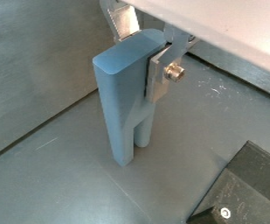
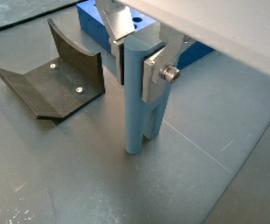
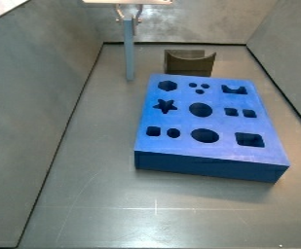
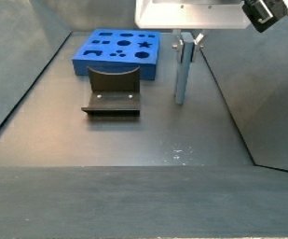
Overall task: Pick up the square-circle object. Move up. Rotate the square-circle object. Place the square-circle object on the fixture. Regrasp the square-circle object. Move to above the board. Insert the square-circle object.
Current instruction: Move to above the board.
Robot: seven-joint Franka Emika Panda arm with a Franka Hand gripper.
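Note:
The square-circle object (image 1: 123, 105) is a slim light blue-grey bar standing upright, its lower end at or just above the grey floor; I cannot tell if it touches. My gripper (image 1: 141, 44) is closing on its upper end, a silver finger (image 2: 158, 72) on each side. Both side views show the same upright bar (image 4: 181, 73) (image 3: 128, 53) between the gripper's fingers. The fixture (image 4: 113, 97) (image 2: 58, 80) (image 3: 188, 61) stands a short way beside the bar. Beyond the fixture lies the blue board (image 3: 207, 124) (image 4: 116, 51) with its shaped holes.
Grey walls enclose the floor on all sides (image 3: 61, 78). The board's corner (image 2: 96, 22) shows behind the bar in a wrist view. A dark corner of the fixture (image 1: 248, 188) lies near the bar's foot.

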